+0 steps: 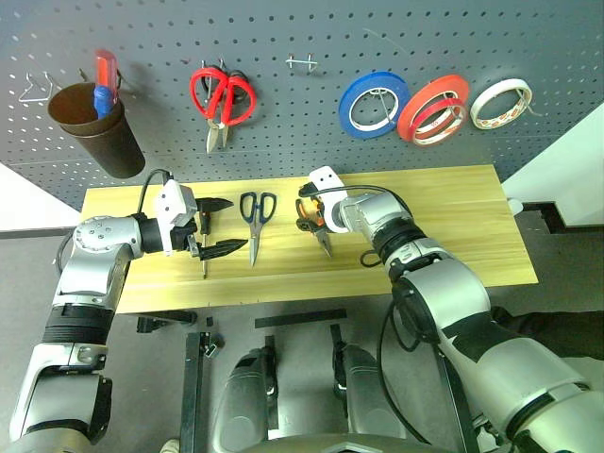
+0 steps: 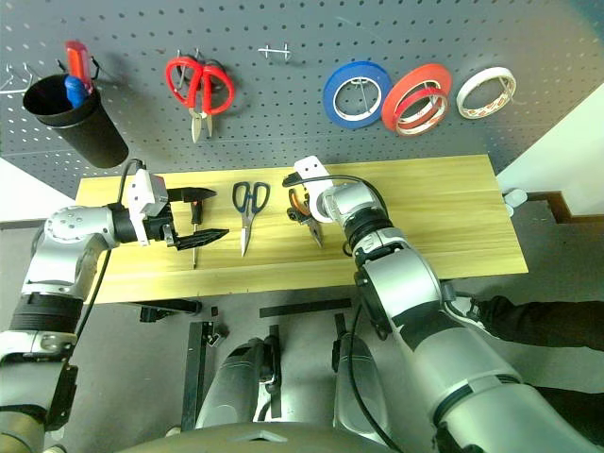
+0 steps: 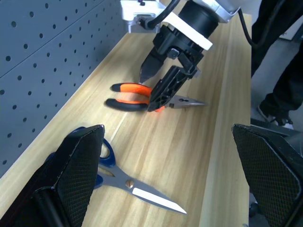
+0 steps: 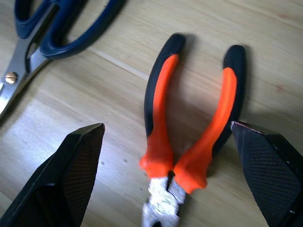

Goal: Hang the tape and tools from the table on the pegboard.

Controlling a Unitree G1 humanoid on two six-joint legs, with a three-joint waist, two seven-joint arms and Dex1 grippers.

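Two tools, perhaps screwdrivers, fill the cup [image 1: 99,127]; both grippers' jaws gape empty.

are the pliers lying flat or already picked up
Lying flat: the pliers rest on the table, handles spread, with the open right gripper poised over them, its fingers not closed on them.

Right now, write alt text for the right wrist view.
Orange-and-black pliers lie flat on the pale wooden table, framed between the two open black fingers of the right gripper, which hovers just above them. Dark blue scissors lie beside the pliers, apart from them.
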